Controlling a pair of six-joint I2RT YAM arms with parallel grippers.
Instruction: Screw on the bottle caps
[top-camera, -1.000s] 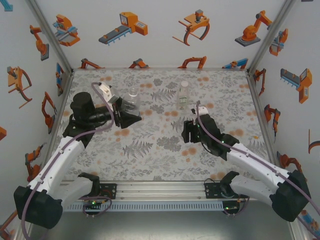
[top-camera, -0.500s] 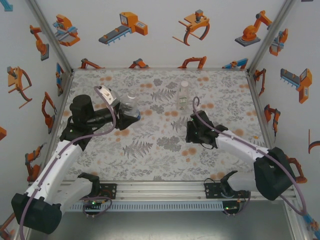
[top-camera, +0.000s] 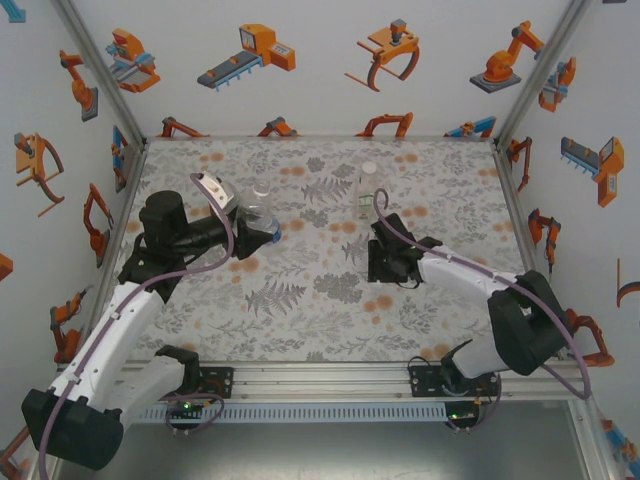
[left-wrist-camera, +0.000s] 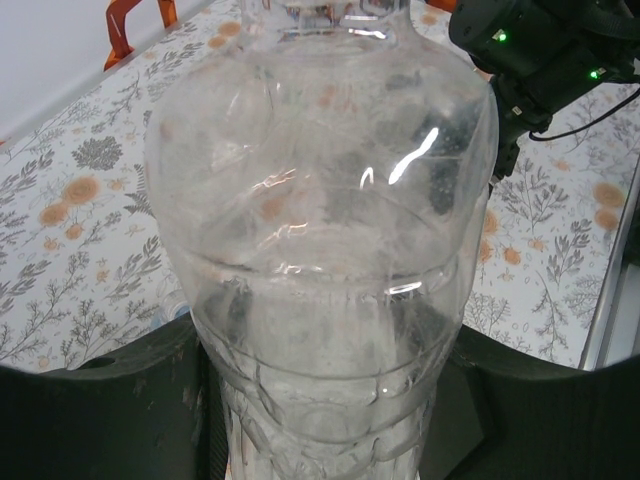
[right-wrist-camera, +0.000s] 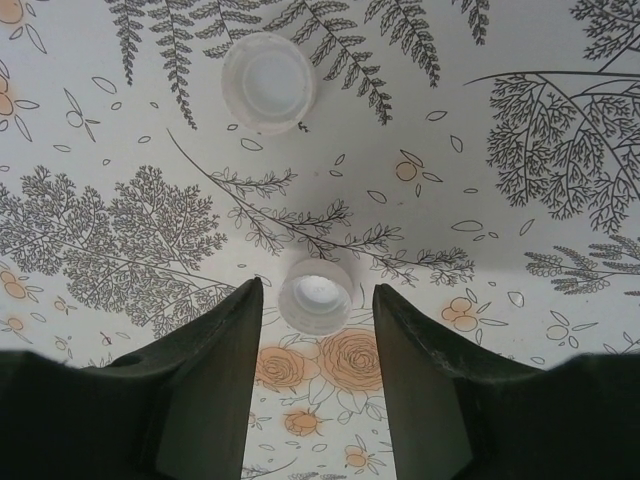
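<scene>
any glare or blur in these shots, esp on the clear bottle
Left wrist: white glare streaks on the clear bottle, and the table behind it is smeared through the plastic. Right wrist: both caps sharp, fingers dark. Top external: even light, soft shadows.

Above the table, the left bottle hangs gripped in the left gripper. The rear bottle stands just behind the right gripper. The near cap lies between that gripper's spread fingers, the far cap beyond, apart; 2 caps.
</scene>
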